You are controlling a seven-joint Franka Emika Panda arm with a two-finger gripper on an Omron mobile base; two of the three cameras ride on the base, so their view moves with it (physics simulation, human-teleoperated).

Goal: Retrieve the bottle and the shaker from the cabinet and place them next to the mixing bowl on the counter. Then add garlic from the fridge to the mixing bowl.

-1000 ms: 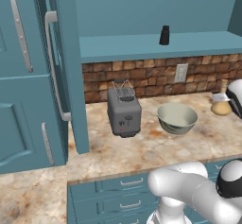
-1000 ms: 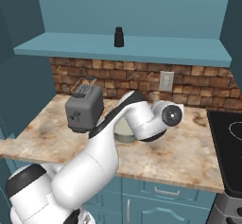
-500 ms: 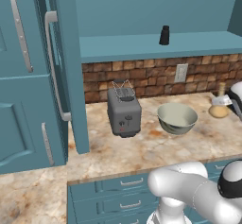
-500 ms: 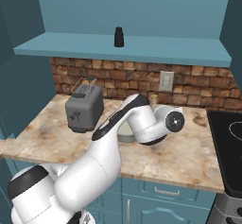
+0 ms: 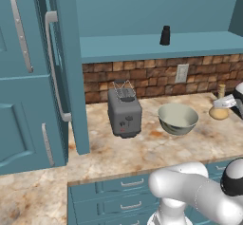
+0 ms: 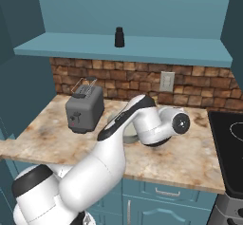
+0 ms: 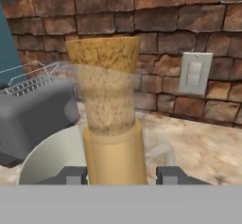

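Observation:
My gripper (image 7: 122, 176) is shut on the neck of the golden-tan bottle (image 7: 111, 124), which stands upright between the two finger tips. From the left base, the bottle (image 5: 219, 110) is low over the counter (image 5: 142, 148), just right of the pale grey-green mixing bowl (image 5: 178, 118), with the gripper (image 5: 228, 102) beside its neck. I cannot tell whether its base touches the counter. The mixing bowl (image 7: 47, 161) lies at lower left past the bottle. The black shaker (image 5: 164, 35) stands on the teal cabinet shelf (image 5: 133, 47); the shaker (image 6: 119, 37) is above and left of my arm. The fridge (image 5: 28, 77) is at far left.
A grey toaster (image 5: 124, 112) sits left of the bowl, against the brick backsplash. A wall outlet (image 7: 194, 74) is behind the bottle. A black stove top (image 6: 232, 134) borders the counter on the right. Teal drawers (image 5: 118, 191) run below the counter edge.
My arm has shifted slightly right and down with the bottle in its grip. The shaker, bowl and toaster have not moved.

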